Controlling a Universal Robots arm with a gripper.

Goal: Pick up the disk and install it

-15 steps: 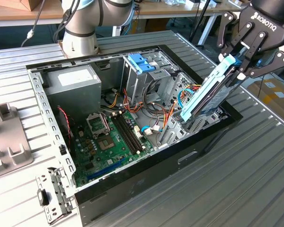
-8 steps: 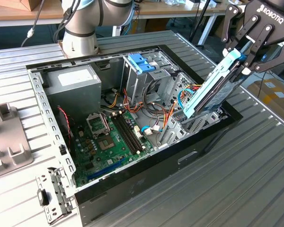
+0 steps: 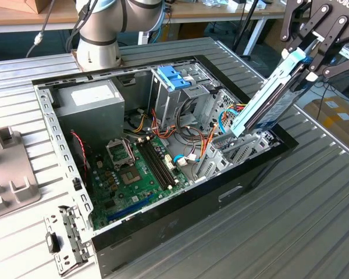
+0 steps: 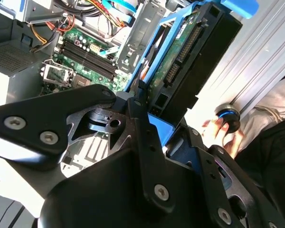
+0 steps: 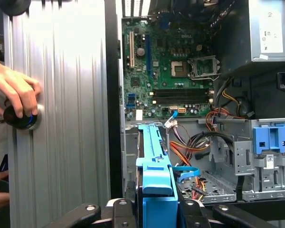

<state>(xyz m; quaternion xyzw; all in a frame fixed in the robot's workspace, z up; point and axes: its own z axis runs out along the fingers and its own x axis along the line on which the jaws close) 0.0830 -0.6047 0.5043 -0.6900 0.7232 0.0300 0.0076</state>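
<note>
One gripper (image 3: 305,61), exterior view: partly cut off by the frame, fingers clamped on the tilted disk (image 3: 267,99), whose lower end dips into the open computer case (image 3: 180,192).
Second wrist view: disk's far end cropped — fingertips hidden behind it.
First wrist view: disk edge-on; a half-cropped hand (image 5: 16,90) on a dark knob (image 5: 20,119).

The disk (image 3: 266,102) is a flat dark hard drive framed by a bright blue plastic carrier. It stands steeply tilted, its upper end clamped in the pincer (image 3: 305,58). Its lower end reaches into the open computer case (image 3: 180,215), near the case's edge on the exterior view's right.
</note>
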